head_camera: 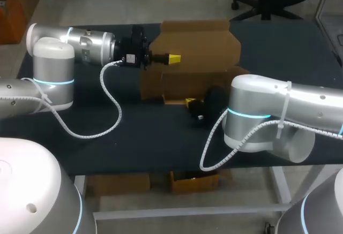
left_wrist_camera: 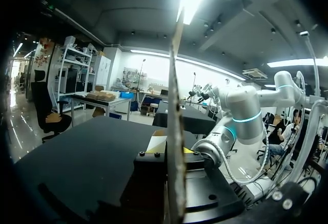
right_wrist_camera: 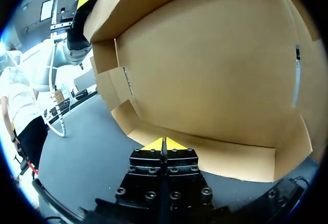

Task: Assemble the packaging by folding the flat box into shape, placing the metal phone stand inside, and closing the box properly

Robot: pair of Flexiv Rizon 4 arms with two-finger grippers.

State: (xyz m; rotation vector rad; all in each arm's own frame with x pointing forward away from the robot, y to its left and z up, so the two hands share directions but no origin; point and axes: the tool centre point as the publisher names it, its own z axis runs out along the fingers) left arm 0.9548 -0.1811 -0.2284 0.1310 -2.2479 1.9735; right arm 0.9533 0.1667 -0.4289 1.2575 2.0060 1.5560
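Robot at work: the left arm [head_camera: 51, 70] comes in from its side, bends at a white elbow ringed in cyan light, and holds its forearm and wrist level, stretched toward the middle. The left gripper [head_camera: 174, 58] points sideways, clamped on the upper flap of the box [head_camera: 199, 44], with the flap's edge running between its fingers. The right arm [head_camera: 278, 111] reaches in low from the opposite side, its wrist turned inward. The right gripper [right_wrist_camera: 165, 143] sits low, two yellow tips pressed together with nothing between them.
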